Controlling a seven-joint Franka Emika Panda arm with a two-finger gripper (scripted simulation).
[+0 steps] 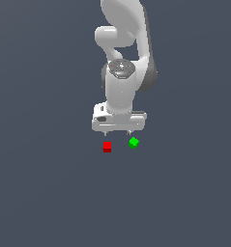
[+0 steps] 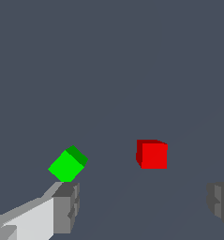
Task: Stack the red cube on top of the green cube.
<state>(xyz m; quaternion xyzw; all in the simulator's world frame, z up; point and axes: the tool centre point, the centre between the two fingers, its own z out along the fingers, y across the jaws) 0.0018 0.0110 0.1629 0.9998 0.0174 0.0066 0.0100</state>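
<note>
The jaws point(image 1: 117, 132) hang released above the tabletop point(image 1: 49, 193), grasping nothing. The red cube point(image 1: 107, 146) lies just beside the green cube point(image 1: 133, 143), apart, on the exterior view's left, probably awaiting pickup, so stacking remains undone.

Red cube point(image 1: 107, 146) sits to the exterior view's left of green cube point(image 1: 133, 143), near but apart, both on the floor point(image 1: 49, 193). Gripper point(image 1: 117, 132) hangs above & just behind the pair, fingers spread.
</note>
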